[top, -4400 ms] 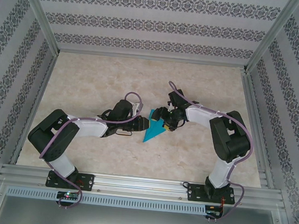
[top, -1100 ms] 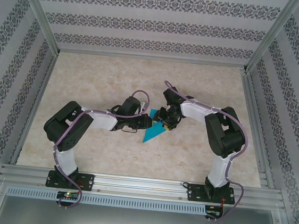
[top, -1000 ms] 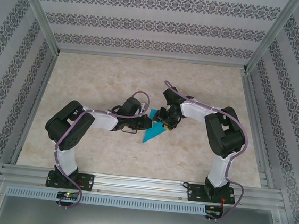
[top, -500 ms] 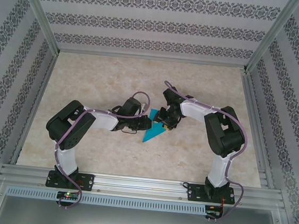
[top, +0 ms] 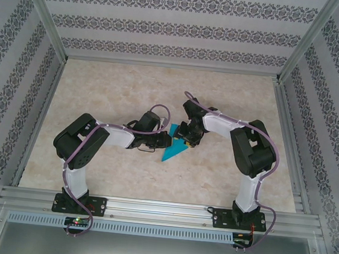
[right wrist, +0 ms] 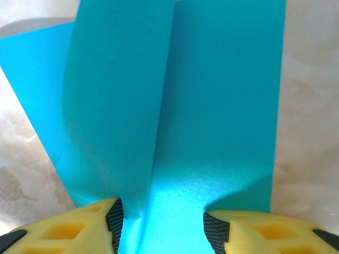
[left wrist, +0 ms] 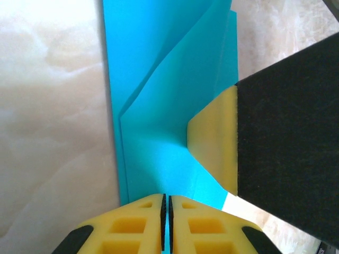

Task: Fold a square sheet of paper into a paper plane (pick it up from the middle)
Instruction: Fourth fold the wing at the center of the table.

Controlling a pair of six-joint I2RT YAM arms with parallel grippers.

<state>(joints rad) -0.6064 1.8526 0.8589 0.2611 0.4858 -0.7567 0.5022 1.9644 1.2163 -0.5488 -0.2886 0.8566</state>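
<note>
- We see the bench [top: 101,83], pale and marbled, carrying everything; the work sits near its middle, well apart from every edge.
- Both arms reach inward and meet there, the left arm [top: 114,136] from the near-left corner and the right arm [top: 246,147] from the near-right corner.
- The paper plane [top: 173,150] lies between them, half made: a teal wedge with its point toward the bench's near edge and layered flaps with a centre crease [left wrist: 159,106].
- The left gripper [left wrist: 163,203] is clenched at the paper's left edge, with a sliver of teal showing in the slit between its fingers.
- The right gripper [right wrist: 161,217] is about half open, its fingers straddling the crease [right wrist: 212,106] and pinching nothing; from the left wrist, one yellow pad [left wrist: 212,143] appears to rest on the flap.
- We judge the step to be setting a fold. To do it well we hold the left pinch firm as an anchor, press the pad flat, and slide it along the crease without dragging the thin layers out of line.
</note>
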